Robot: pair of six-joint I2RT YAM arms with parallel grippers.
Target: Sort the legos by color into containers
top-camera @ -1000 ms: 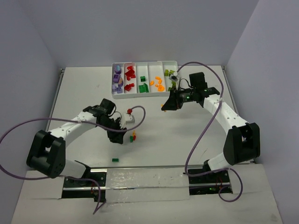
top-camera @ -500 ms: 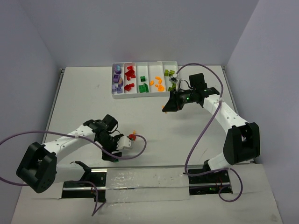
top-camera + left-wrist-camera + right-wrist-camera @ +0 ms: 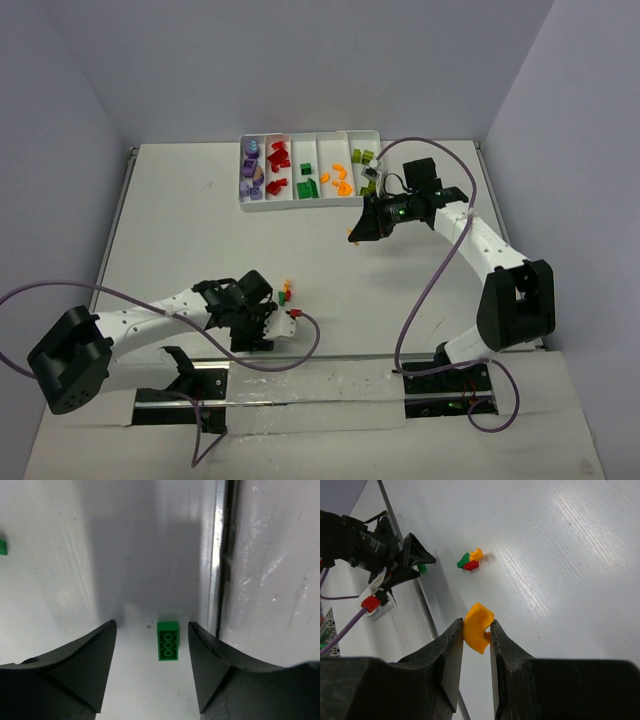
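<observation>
**A:** Sort status?

**B:** Mostly done, I'd judge. The white rectangular plastic tray (image 3: 290, 206) sits at the far side of the white table (image 3: 180, 220). Its five narrow compartments run left to right: purple bricks (image 3: 251, 168), red bricks (image 3: 277, 185), dark green bricks (image 3: 307, 187), orange pieces (image 3: 340, 172), lime green bricks (image 3: 358, 156). From above, each colour keeps to its own slot.

**A:** What's outstanding?

**B:** Three lots.
- A small green rectangular plastic brick (image 3: 168, 640) lies flat on the table beside the metal rail (image 3: 222, 555) at the near edge. The left gripper (image 3: 151, 625) stands over it, jaws wide, one finger on either side. It isn't touching the brick and holds nothing.
- An orange curved plastic piece (image 3: 479, 630) is pinched in the right gripper (image 3: 477, 624), jaws narrow and pressed on its sides. It looks to be off the table, near the tray's right near corner but not over it.
- A little clump of green, red and orange-yellow bricks (image 3: 286, 293) sits mid-table, near the left gripper, with nothing touching it.

**A:** Any yellow sorted?

**B:** Can't tell. No yellow slot that I can make out.

**A:** Brands, labels, writing?

**B:** Nothing readable on the tray, the bricks or the arms. There's a red tag on the left arm's cable, but no lettering is legible on it.
</observation>
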